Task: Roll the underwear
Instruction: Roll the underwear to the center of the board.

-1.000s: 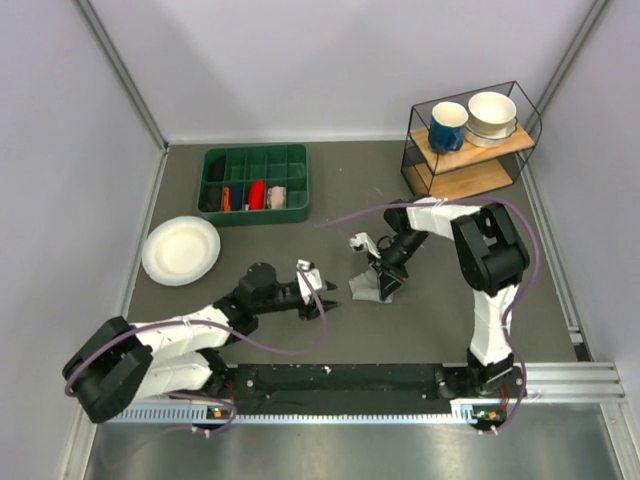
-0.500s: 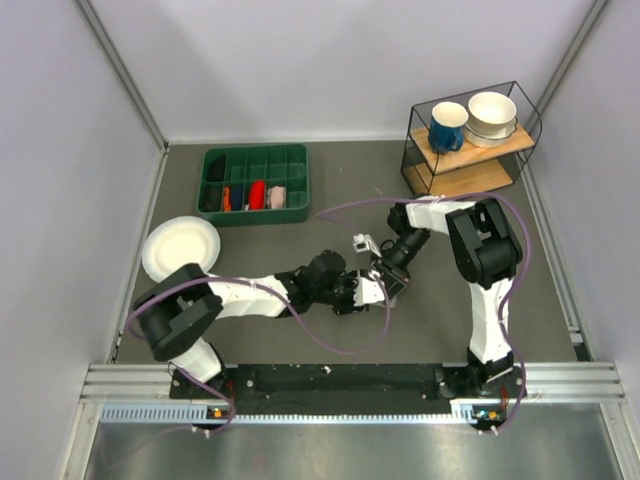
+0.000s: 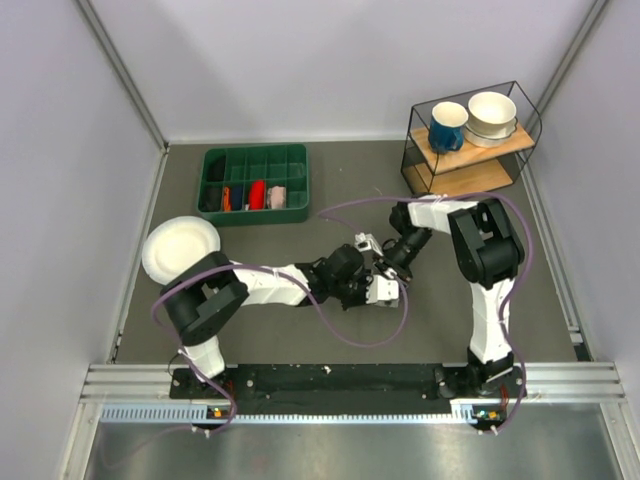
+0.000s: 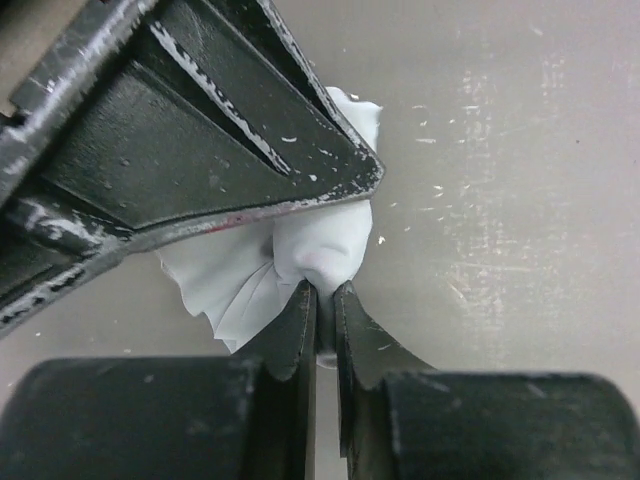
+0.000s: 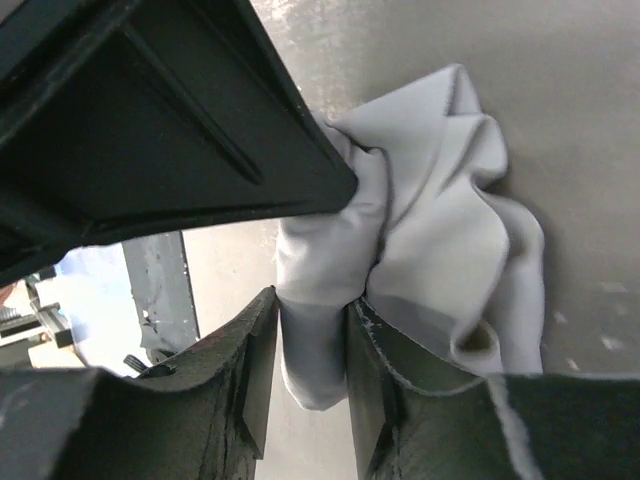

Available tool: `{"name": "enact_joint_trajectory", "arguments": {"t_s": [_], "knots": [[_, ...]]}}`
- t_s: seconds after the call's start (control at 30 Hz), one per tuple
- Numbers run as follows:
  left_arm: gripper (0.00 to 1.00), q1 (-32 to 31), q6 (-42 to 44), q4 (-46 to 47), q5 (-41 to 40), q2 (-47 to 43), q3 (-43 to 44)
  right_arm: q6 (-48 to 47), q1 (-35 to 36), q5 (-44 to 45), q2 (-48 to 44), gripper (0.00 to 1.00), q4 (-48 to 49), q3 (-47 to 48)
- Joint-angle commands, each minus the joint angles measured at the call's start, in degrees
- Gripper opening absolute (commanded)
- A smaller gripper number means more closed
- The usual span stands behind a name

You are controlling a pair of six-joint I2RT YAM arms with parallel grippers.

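The light grey underwear (image 5: 440,200) is bunched into a small crumpled wad near the table's middle, mostly hidden under both grippers in the top view. My left gripper (image 3: 374,286) is shut on a fold of it; in the left wrist view (image 4: 325,300) the fabric (image 4: 310,245) is pinched between the tips. My right gripper (image 3: 385,268) is opening around a thick fold, seen in the right wrist view (image 5: 312,330). The two grippers meet over the wad, each one's dark body filling the upper left of the other's wrist view.
A green divided tray (image 3: 254,182) with small cloth rolls sits at the back left. A white plate (image 3: 181,250) lies at the left. A wire shelf (image 3: 468,140) with a blue mug and white bowls stands at the back right.
My left arm has moved a short way right and down and closed on the underwear beside the right gripper. The right gripper has stayed on the fabric.
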Motion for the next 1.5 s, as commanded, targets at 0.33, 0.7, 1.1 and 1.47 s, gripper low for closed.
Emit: {"name": "enact_joint_trajectory", "arguments": {"t_s": [0.33, 0.7, 1.1, 1.47], "knots": [[0.06, 12.6, -17.7, -16.1, 29.6, 14.1, 11.8, 0.0, -17.4, -0.3, -25.8, 0.40, 11.4, -5.3], [0.07, 16.9, -23.8, -28.7, 37.2, 24.2, 24.6, -21.0, -7.2, -1.0, -49.0, 0.58, 19.6, -27.5], [0.18, 17.7, -28.3, -31.7, 34.0, 29.2, 32.6, -16.0, 11.0, 25.0, -41.7, 0.56, 44.5, -34.8], [0.44, 19.4, -36.3, -7.4, 26.7, 14.1, 18.9, -12.6, 9.9, 25.8, -35.9, 0.26, 41.1, -34.0]]}}
